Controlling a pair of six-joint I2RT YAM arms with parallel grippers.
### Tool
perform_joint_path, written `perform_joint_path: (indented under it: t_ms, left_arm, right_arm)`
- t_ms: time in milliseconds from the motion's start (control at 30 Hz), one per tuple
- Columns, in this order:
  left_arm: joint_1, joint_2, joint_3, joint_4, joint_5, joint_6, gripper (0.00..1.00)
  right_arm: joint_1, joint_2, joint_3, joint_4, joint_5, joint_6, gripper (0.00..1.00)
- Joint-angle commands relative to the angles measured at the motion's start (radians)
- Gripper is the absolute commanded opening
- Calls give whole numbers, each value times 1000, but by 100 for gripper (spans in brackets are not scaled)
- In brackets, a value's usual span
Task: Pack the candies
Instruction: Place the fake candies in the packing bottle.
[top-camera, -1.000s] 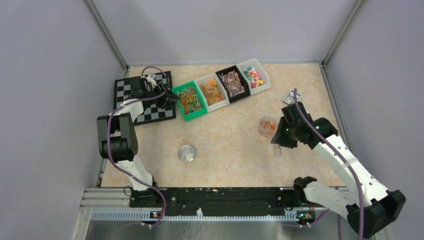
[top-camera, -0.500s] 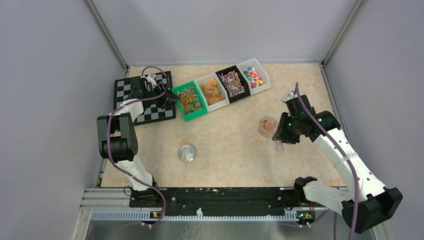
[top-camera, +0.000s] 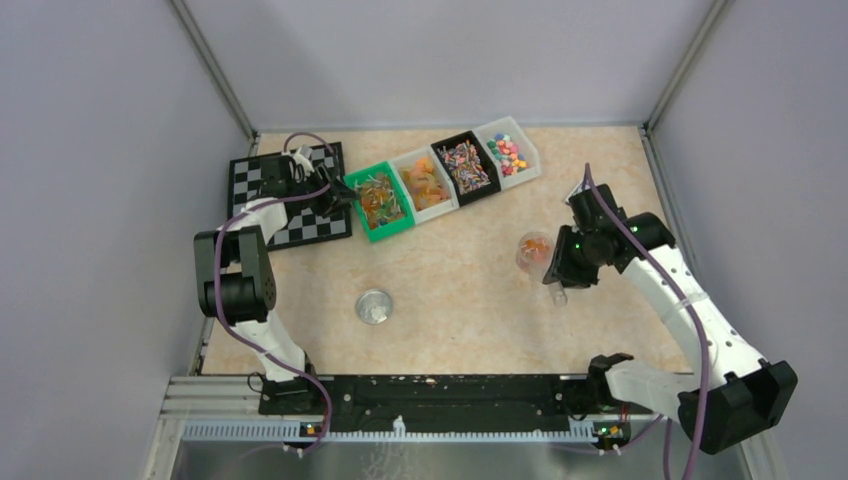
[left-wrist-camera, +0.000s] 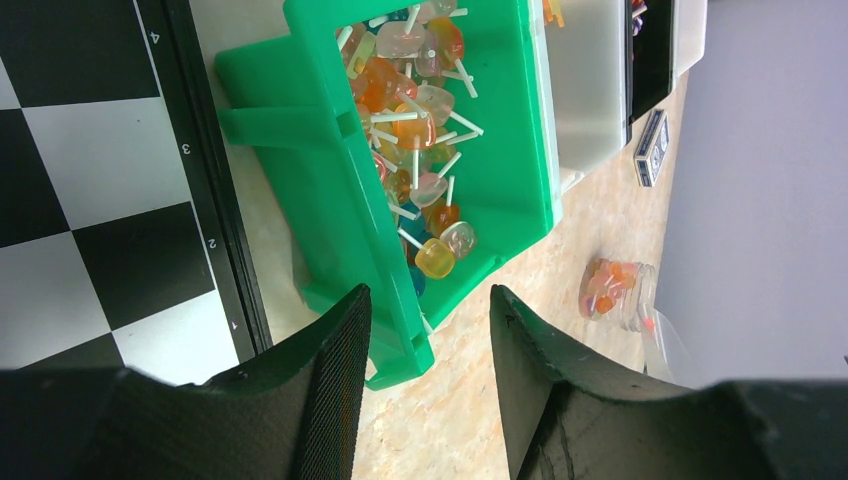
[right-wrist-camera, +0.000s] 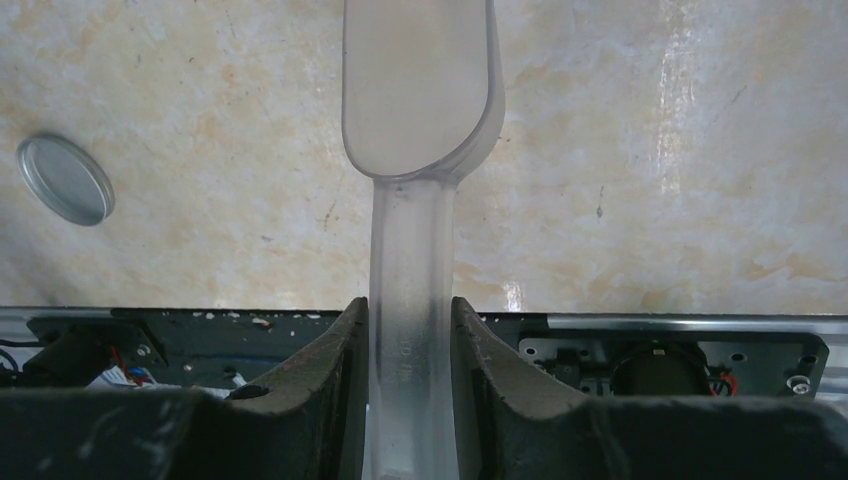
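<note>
The packed candies (top-camera: 535, 250) are orange-red and sit in a small clear jar (top-camera: 531, 257) right of the table's middle. The jar also shows in the left wrist view (left-wrist-camera: 612, 290). My right gripper (top-camera: 557, 280) (right-wrist-camera: 410, 305) is shut on the handle of the clear scoop (right-wrist-camera: 415, 90), just right of the jar. The scoop's bowl looks empty and hangs at the mouth of the jar. My left gripper (top-camera: 343, 196) (left-wrist-camera: 428, 295) is open and empty at the near left corner of the green bin (top-camera: 380, 201) (left-wrist-camera: 330, 170), which holds lollipops.
Three more bins stand in a row behind: a pale one with orange sweets (top-camera: 425, 183), a black one (top-camera: 466, 165) and a clear one with mixed colours (top-camera: 508, 150). A round metal lid (top-camera: 374, 306) (right-wrist-camera: 65, 180) lies mid-table. A chessboard (top-camera: 290, 195) is at the back left.
My right arm has turned a little, still holding the scoop beside the jar. The jar and my left arm have not moved.
</note>
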Motion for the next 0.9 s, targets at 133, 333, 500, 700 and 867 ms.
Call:
perform_joint_path:
  t_ms: [133, 333, 500, 700, 867]
  left_arm:
    - [0, -58, -1, 21, 14, 14, 52]
    - [0, -67, -5, 24, 11, 13, 52]
    - [0, -72, -8, 42, 32, -7, 53]
    - [0, -80, -14, 48, 34, -10, 53]
    - [0, -80, -18, 57, 44, -18, 53]
  right_arm:
    - [-26, 32, 98, -28, -36, -19, 0]
    - [-36, 52, 135, -61, -48, -16, 0]
    - [-58, 74, 168, -99, -79, -28, 0]
    - [-87, 90, 201, -133, -106, -47, 0]
    - [-130, 99, 221, -138, -184, -67, 0]
